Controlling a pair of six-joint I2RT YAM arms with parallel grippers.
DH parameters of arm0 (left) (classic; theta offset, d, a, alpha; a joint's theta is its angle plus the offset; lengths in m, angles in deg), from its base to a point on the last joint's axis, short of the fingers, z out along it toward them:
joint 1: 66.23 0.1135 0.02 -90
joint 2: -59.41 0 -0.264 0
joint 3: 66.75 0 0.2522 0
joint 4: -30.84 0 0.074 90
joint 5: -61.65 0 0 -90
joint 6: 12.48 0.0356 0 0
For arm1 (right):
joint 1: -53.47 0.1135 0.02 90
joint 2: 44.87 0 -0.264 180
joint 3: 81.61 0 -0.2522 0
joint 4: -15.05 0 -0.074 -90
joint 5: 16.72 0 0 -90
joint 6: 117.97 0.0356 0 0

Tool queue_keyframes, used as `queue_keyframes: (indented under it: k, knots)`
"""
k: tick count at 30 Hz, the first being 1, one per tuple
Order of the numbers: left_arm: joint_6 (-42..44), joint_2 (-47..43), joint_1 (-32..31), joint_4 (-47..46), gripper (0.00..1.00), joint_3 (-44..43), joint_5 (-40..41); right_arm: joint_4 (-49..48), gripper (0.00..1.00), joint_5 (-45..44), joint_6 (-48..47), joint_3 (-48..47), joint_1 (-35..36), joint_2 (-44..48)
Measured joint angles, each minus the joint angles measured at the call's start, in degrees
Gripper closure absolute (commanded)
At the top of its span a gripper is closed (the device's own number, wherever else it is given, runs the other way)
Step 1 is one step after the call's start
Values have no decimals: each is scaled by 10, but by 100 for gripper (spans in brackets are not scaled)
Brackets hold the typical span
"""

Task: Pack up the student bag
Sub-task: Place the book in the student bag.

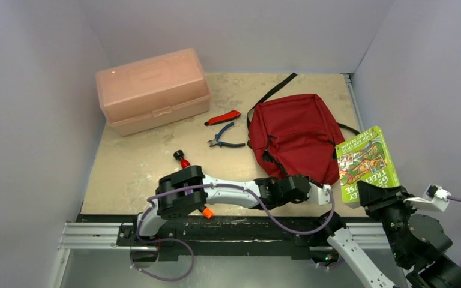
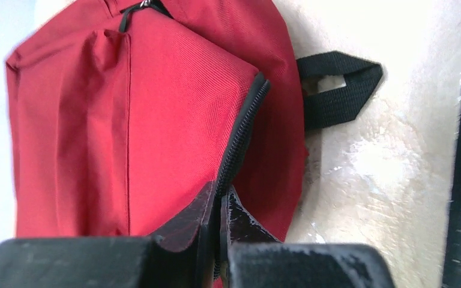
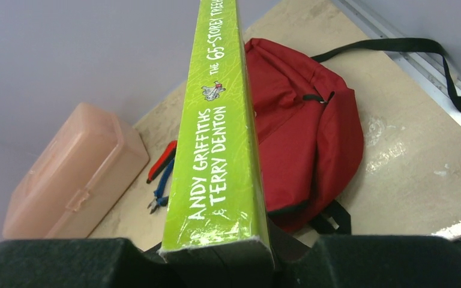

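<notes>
The left gripper point(image 2: 219, 193) is pinched tight, jaws together on the black zipper edge point(image 2: 243, 132) of the dark red soft fabric backpack point(image 2: 156, 120), right at its near rim. That grip looks meant to lift the flap and hold the mouth open. The bag lies flat on the beige tabletop point(image 1: 132, 168), right of centre, with its black straps point(image 1: 273, 90) trailing toward the far wall. On the other side, the right gripper point(image 1: 377, 193) clamps the lime-green paperback book point(image 1: 365, 161) by its lower end. It holds the book off the table just beside the bag, apparently waiting for an opening. The blue-handled pliers point(image 1: 225, 138) and the pale pink plastic box point(image 1: 151, 90) lie further left, untouched.
</notes>
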Motion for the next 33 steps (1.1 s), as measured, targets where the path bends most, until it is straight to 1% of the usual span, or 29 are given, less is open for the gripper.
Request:
queue_keyframes:
  k: [2,5,8,10,13,15,17,21,23,26,29,33]
  knots:
    - [-42,-13,7,21,100,-5,-11,9,100,4,0,4,0,0]
    - [-141,-49,42,72,100,-23,-67,15,100,6,-2,12,0,-2]
    - [-276,-85,109,113,100,-60,-147,14,100,13,-3,27,0,-10]
    - [-361,-106,163,119,100,-80,-202,10,100,24,-3,44,0,-20]
    - [-466,-130,230,112,100,-83,-263,-2,100,52,4,92,0,-46]
    - [-516,-133,251,101,100,-82,-291,-15,100,75,15,133,0,-63]
    - [-559,-133,257,90,100,-78,-318,-32,100,103,33,180,0,-76]
    - [-611,-133,256,80,100,-67,-360,-76,100,139,83,262,1,-81]
    - [-625,-133,256,70,100,-62,-375,-124,100,150,117,309,0,-76]
    - [-638,-134,257,53,100,-55,-390,-190,100,165,166,355,0,-88]
    - [-642,-134,257,47,100,-54,-401,-233,100,164,209,360,1,-112]
    - [-641,-138,257,45,100,-54,-414,-276,100,134,259,363,1,-99]
